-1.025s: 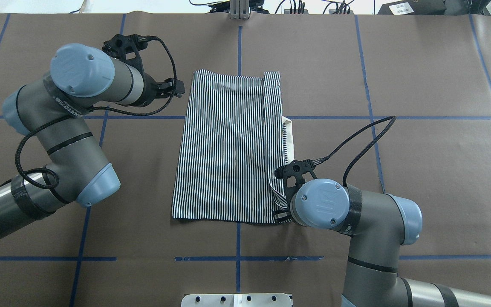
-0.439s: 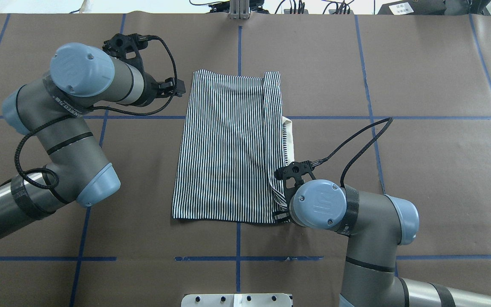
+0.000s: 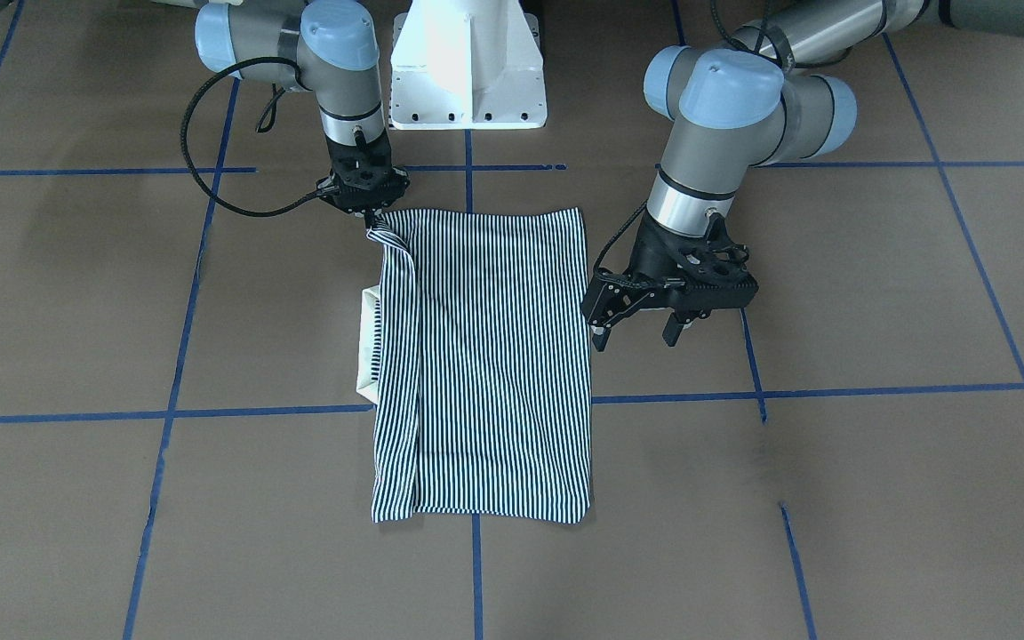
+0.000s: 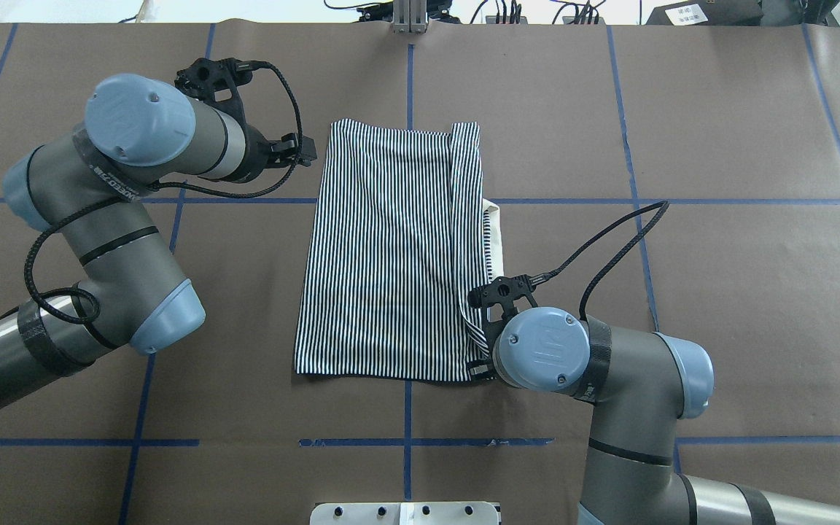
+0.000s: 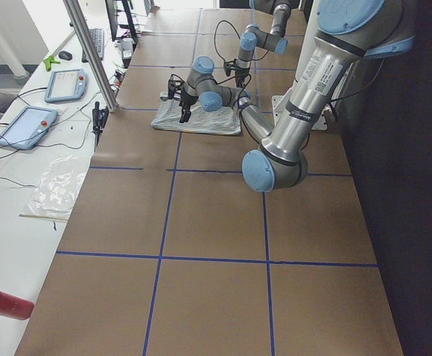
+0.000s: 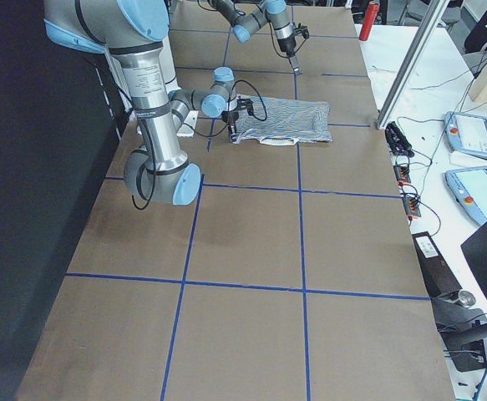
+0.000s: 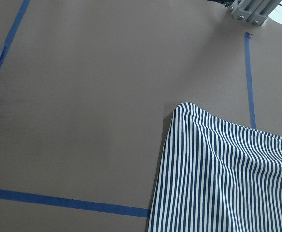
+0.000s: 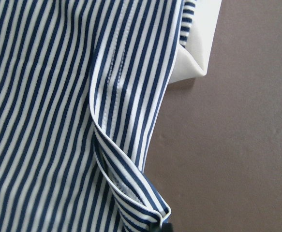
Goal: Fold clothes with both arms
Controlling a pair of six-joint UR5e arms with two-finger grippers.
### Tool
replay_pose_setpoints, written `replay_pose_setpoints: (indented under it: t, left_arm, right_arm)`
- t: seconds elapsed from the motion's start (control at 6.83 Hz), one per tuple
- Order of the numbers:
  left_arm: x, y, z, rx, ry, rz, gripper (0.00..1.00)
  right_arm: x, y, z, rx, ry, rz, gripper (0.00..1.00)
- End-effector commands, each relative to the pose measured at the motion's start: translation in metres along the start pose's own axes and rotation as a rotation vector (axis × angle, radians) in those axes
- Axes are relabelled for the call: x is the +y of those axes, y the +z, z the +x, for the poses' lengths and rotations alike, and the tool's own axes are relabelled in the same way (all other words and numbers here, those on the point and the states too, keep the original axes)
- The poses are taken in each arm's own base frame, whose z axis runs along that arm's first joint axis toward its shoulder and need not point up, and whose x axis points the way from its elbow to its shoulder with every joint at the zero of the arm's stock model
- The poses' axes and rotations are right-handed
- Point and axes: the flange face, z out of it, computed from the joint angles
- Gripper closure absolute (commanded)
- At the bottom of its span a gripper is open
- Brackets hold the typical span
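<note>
The striped polo shirt (image 4: 391,255) lies folded in a long rectangle in the middle of the table, also in the front view (image 3: 485,356). Its cream collar (image 4: 494,233) pokes out at the shirt's right edge. My right gripper (image 3: 372,216) is shut on the shirt's near right corner and holds the hem slightly raised; the right wrist view shows the lifted hem (image 8: 126,179). In the overhead view the wrist mostly hides the right gripper (image 4: 480,362). My left gripper (image 3: 636,336) is open and empty, hovering just off the shirt's left edge, apart from it. The left wrist view shows the shirt's far left corner (image 7: 218,179).
The white pedestal base (image 3: 468,71) stands at the table's near edge. Brown paper with blue tape lines (image 4: 407,437) covers the table. An aluminium post (image 4: 409,14) stands at the far edge. Tablets (image 5: 27,122) and cables lie on the side bench.
My right gripper has closed on the shirt's corner. The left arm and the shirt's body have not visibly moved.
</note>
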Motion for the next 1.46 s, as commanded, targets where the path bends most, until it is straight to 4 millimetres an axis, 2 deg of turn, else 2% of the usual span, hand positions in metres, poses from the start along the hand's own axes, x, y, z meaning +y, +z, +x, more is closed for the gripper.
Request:
replay_pose_setpoints:
  t: [0.0, 0.29, 0.44, 0.59, 0.88, 1.03, 1.32]
  left_arm:
    - [0.000, 0.001, -0.001, -0.002, 0.001, 0.000, 0.00]
    - [0.000, 0.001, -0.001, -0.001, 0.001, 0.000, 0.00]
    - [0.000, 0.003, -0.002, -0.005, 0.001, -0.001, 0.00]
    - [0.000, 0.004, -0.004, -0.008, 0.000, -0.002, 0.00]
    - [0.000, 0.006, -0.006, -0.013, -0.001, -0.002, 0.00]
    - [0.000, 0.008, -0.007, -0.016, -0.001, -0.002, 0.00]
    - [0.000, 0.008, -0.008, -0.016, 0.000, -0.001, 0.00]
  right_arm:
    - [-0.002, -0.003, -0.001, -0.007, 0.003, 0.004, 1.00]
    - [-0.006, -0.021, 0.005, -0.035, 0.025, 0.010, 1.00]
    - [-0.001, -0.027, 0.012, -0.042, 0.063, 0.013, 1.00]
    - [0.001, -0.027, 0.011, -0.045, 0.215, 0.004, 1.00]
    - [0.011, -0.023, 0.010, -0.050, 0.374, -0.077, 1.00]
    - [0.030, -0.013, 0.002, -0.038, 0.483, -0.108, 1.00]
    - [0.033, -0.015, 0.000, -0.039, 0.619, -0.116, 1.00]
